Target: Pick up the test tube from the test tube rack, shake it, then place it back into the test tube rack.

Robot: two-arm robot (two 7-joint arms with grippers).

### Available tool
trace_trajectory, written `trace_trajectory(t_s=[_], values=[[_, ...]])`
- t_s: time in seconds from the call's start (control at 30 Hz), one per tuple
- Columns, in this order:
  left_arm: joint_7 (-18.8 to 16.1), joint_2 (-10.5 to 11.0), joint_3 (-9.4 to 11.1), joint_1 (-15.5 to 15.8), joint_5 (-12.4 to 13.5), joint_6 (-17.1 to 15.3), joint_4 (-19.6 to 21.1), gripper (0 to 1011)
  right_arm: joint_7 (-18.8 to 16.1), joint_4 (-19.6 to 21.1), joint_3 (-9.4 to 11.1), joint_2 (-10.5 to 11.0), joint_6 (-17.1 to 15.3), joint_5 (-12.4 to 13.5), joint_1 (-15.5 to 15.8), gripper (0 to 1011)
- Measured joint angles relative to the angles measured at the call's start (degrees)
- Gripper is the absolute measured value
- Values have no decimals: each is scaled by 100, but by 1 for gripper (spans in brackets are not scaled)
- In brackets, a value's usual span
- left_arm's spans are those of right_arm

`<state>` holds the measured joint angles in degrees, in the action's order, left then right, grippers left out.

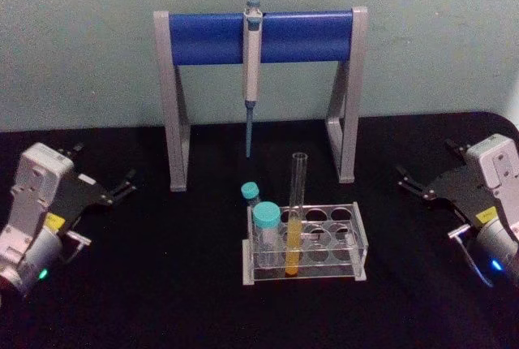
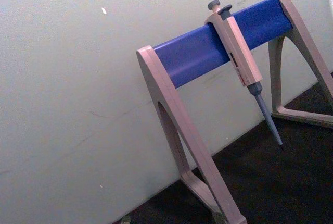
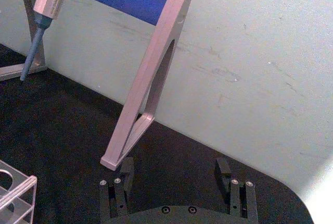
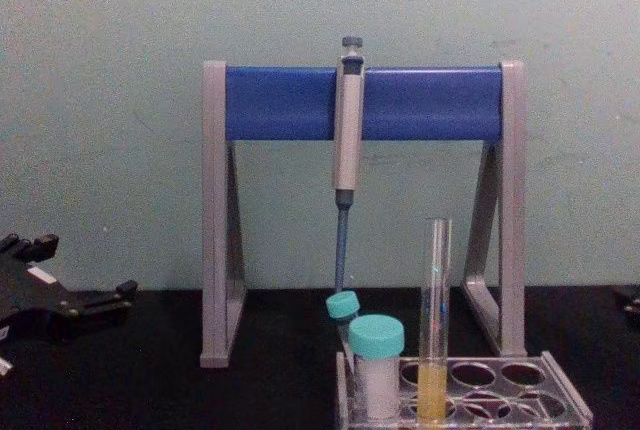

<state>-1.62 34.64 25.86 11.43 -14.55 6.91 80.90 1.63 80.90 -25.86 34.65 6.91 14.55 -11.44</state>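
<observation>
The test tube stands upright in a front hole of the clear test tube rack at the table's middle, with yellow-orange liquid in its lower part. The chest view shows the test tube rising well above the rack. My left gripper rests open at the table's left side, far from the rack, and its dark fingers lie low at the chest view's left edge. My right gripper rests open at the right side, also apart from the rack. Its two fingers stand wide apart with nothing between them.
Two teal-capped white tubes stand at the rack's left end. Behind the rack stands a grey-and-blue pipette stand with a pipette hanging from its bar, tip pointing down. The black table has free room on both sides of the rack.
</observation>
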Motion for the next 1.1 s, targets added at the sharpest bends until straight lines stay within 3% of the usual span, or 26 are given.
trace_trajectory(t_s=[1.1], values=[[0,0,0,0,0,0,0,1001,-1,0,0,0,0,0,0,1000]])
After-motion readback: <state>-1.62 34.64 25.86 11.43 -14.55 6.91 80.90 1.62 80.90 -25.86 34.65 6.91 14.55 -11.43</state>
